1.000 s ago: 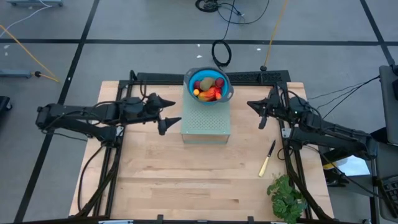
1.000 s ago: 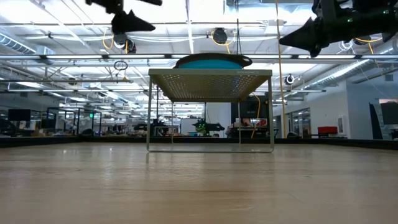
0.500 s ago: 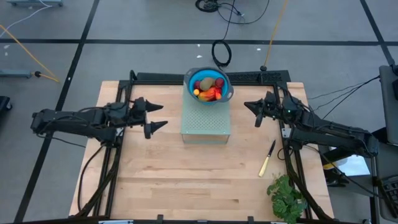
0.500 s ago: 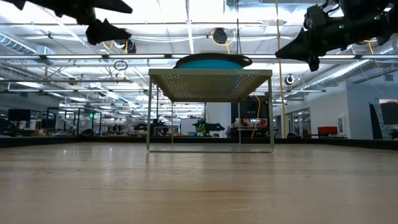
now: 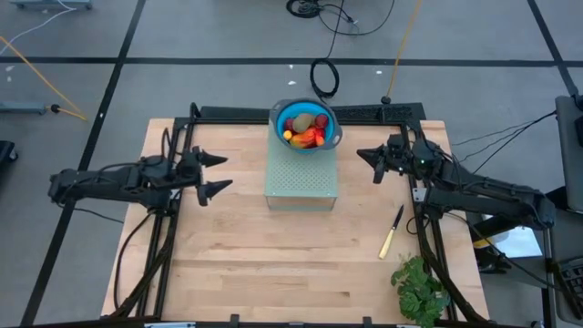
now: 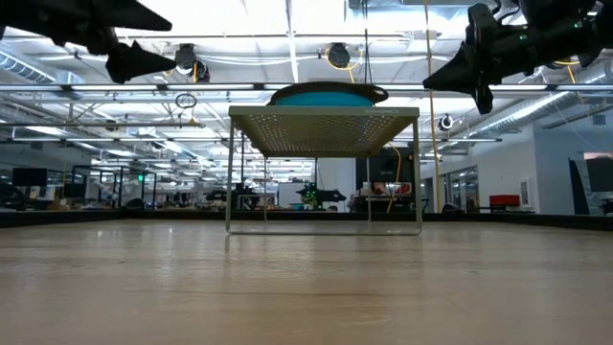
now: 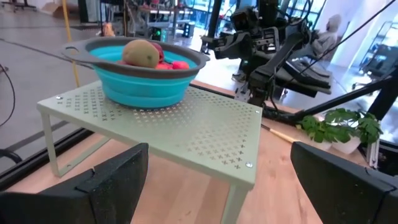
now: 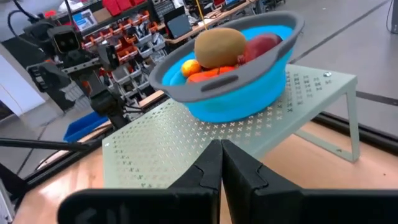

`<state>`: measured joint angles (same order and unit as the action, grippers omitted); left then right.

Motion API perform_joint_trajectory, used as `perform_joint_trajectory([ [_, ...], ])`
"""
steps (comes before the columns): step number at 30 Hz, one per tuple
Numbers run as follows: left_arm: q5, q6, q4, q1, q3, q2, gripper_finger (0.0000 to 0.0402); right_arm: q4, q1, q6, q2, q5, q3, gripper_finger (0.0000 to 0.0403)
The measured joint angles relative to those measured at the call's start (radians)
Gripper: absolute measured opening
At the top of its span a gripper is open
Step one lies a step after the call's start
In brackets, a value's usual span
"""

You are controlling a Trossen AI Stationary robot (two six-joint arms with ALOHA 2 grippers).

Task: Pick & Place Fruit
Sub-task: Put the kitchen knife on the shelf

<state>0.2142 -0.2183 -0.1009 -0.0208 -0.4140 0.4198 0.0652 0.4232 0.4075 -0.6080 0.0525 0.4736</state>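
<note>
Wooden tabletop (image 5: 273,264) stretches between both arms, and neither one carries anything. Fingers of the left gripper (image 5: 210,173) stand spread wide and empty, and over the last second that gripper has drawn back from just beside the pale green perforated stand (image 5: 301,178), so it now hangs well apart from it, out toward the table's left side. Fingers of the right gripper (image 5: 368,164) are pressed together on nothing; it has barely shifted and hovers near the stand's right edge, tips pointing toward it. All the fruit (image 5: 307,130) I can see sits heaped in the blue bowl (image 5: 281,114), which rests on top of the stand at its far end: a brownish-green oval on top, dark red and orange-red pieces beneath. A yellow-handled knife (image 5: 391,234) and a leafy green bunch (image 5: 419,290) lie on the table's right side, untouched. With the left arm backing off empty and no fruit left on the wood, my guess is the placing is finished or nearly so.
</note>
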Motion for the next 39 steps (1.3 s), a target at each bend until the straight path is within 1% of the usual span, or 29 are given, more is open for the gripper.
perform_joint_trajectory([
  [4,-0.003,-0.004,0.0,0.0,0.033,-0.049,0.0392,-0.078,0.0,-0.013,-0.036,0.001,0.079,0.0],
  [11,-0.005,-0.02,-0.01,0.0,0.07,-0.098,0.0392,-0.351,-0.05,-0.05,-0.123,0.002,0.277,0.0],
  [17,-0.008,-0.019,-0.043,0.0,0.071,-0.101,0.0392,-0.558,-0.114,0.015,-0.205,-0.002,0.419,0.0],
  [19,-0.014,-0.019,-0.048,0.0,0.071,-0.101,0.0392,-0.612,-0.137,0.047,-0.233,-0.002,0.457,0.0],
  [25,-0.08,0.013,-0.055,0.0,0.071,-0.101,0.0392,-0.801,-0.222,0.166,-0.331,-0.003,0.577,0.0],
  [28,-0.083,0.014,-0.067,0.0,0.071,-0.101,0.0392,-0.902,-0.267,0.239,-0.385,-0.003,0.637,0.0],
  [34,-0.084,0.03,-0.069,0.0,0.071,-0.101,0.0392,-1.06,-0.352,0.422,-0.488,-0.003,0.729,0.0],
  [39,-0.098,0.041,-0.069,0.0,0.071,-0.101,0.0392,-1.129,-0.436,0.602,-0.555,0.0,0.763,0.0],
])
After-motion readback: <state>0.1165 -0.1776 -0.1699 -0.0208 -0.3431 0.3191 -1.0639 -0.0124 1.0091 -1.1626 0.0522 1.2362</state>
